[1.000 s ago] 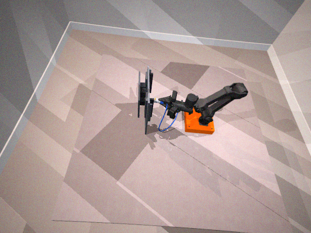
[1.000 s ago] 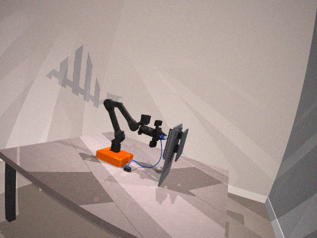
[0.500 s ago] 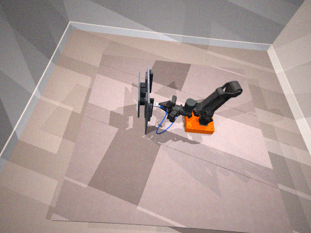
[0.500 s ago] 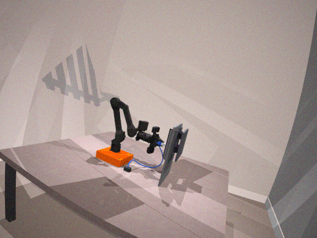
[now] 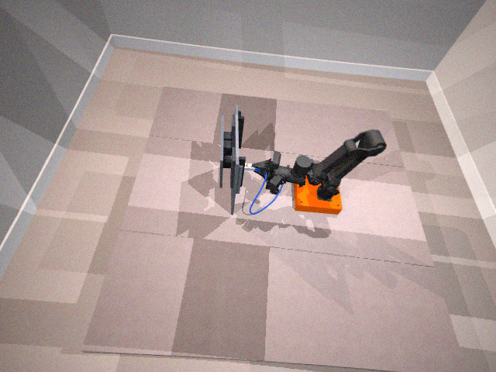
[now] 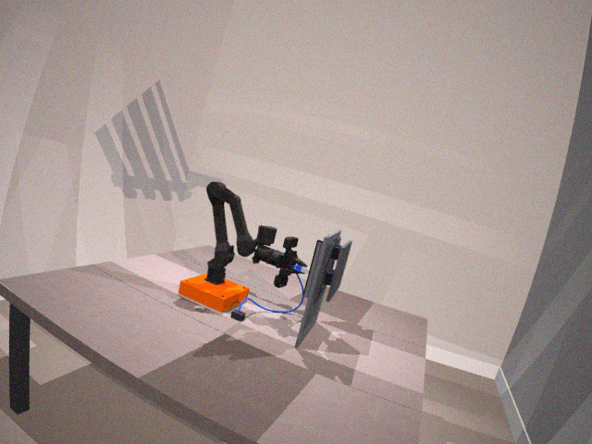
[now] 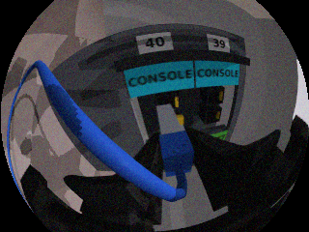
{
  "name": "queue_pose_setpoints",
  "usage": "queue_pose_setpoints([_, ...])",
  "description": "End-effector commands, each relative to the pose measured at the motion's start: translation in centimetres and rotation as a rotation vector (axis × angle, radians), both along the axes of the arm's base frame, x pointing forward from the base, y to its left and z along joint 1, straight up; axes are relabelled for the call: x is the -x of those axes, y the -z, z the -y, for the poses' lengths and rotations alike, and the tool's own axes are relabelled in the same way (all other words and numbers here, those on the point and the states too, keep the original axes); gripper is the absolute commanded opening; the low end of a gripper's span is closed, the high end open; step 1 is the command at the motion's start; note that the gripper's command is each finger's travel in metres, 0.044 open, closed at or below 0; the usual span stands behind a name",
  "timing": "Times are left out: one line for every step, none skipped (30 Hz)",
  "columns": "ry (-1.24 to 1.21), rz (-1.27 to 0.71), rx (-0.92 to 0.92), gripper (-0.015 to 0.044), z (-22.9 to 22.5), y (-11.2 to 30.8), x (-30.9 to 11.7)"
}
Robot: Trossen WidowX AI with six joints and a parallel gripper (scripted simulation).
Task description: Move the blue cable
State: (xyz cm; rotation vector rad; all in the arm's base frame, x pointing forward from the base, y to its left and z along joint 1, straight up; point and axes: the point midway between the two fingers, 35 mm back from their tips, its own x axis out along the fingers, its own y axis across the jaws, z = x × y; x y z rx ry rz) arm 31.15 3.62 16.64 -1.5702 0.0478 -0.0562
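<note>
fingers (image 5: 262,163) (image 6: 299,261) clamped on blue plug (image 5: 256,170) (image 6: 298,268) (image 7: 176,150); in wrist view, plug's long axis points between eleven and twelve o'clock, towards port beneath label 40 (image 7: 154,43); tip's entry cannot be confirmed.

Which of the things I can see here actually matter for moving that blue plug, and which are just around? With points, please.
Part of the job:
- blue plug with a pale tip (image 7: 176,151)
- thin blue cable (image 5: 258,211) (image 6: 282,311) (image 7: 103,147)
- black gripper (image 7: 172,134)
- two teal CONSOLE labels (image 7: 159,78) (image 7: 217,72)

Just around:
- small black block (image 6: 237,315)
</note>
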Motion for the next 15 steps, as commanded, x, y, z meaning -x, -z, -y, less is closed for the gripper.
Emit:
queue_pose_setpoints([-0.021, 0.008, -0.001, 0.0, 0.05, -0.31, -0.32])
queue_pose_setpoints([-0.025, 0.008, -0.001, 0.0, 0.06, -0.32, -0.36])
queue_pose_setpoints([-0.029, 0.009, -0.001, 0.0, 0.07, -0.32, -0.4])
queue_pose_setpoints([-0.033, 0.01, -0.001, 0.0, 0.08, -0.32, -0.44])
queue_pose_setpoints([-0.037, 0.011, -0.001, 0.0, 0.09, -0.31, -0.48])
queue_pose_setpoints([-0.041, 0.012, -0.001, 0.0, 0.1, -0.31, -0.52])
queue_pose_setpoints([-0.044, 0.013, -0.001, 0.0, 0.1, -0.31, -0.57])
queue_pose_setpoints([-0.046, 0.014, -0.001, 0.0, 0.1, -0.3, -0.61])
queue_pose_setpoints([-0.046, 0.014, -0.001, 0.0, 0.15, -0.32, -0.64])
queue_pose_setpoints([-0.047, 0.014, -0.001, 0.0, 0.2, -0.33, -0.67])
queue_pose_setpoints([-0.047, 0.015, -0.001, 0.0, 0.24, -0.34, -0.72])
queue_pose_setpoints([-0.047, 0.015, -0.001, 0.0, 0.28, -0.36, -0.77])
queue_pose_setpoints([-0.048, 0.015, -0.001, 0.0, 0.3, -0.37, -0.83])
queue_pose_setpoints([-0.048, 0.015, -0.001, 0.0, 0.32, -0.37, -0.87])
queue_pose_setpoints([-0.048, 0.015, -0.001, 0.0, 0.32, -0.38, -0.91])
